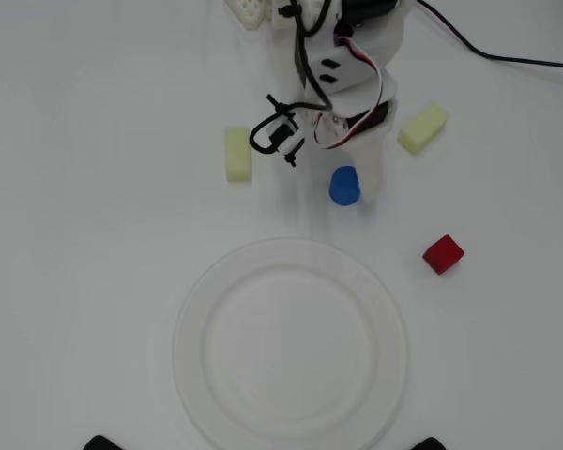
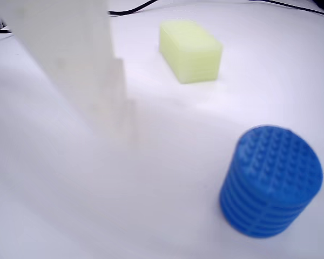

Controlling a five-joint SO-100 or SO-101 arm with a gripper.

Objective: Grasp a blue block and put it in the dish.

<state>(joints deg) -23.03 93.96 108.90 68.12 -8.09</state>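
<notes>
The small bright blue cylindrical block [image 1: 344, 186] stands upright on the white table [image 1: 84, 187], beyond the large round white dish [image 1: 290, 342]. The white gripper [image 1: 361, 183] hovers at the block; whether its claw is apart or together cannot be told.

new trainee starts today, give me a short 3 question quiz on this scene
1. True or false: the blue block already lies in the dish.
2. How many pale yellow blocks lie on the table in the overhead view? A) one B) two C) three
3. Fill in: in the overhead view, the red cube lies to the ___ of the blue block.

Key
1. False: it stands on the table above the dish, beside the arm.
2. B: one left of the arm, one right.
3. Right, and lower.
</notes>
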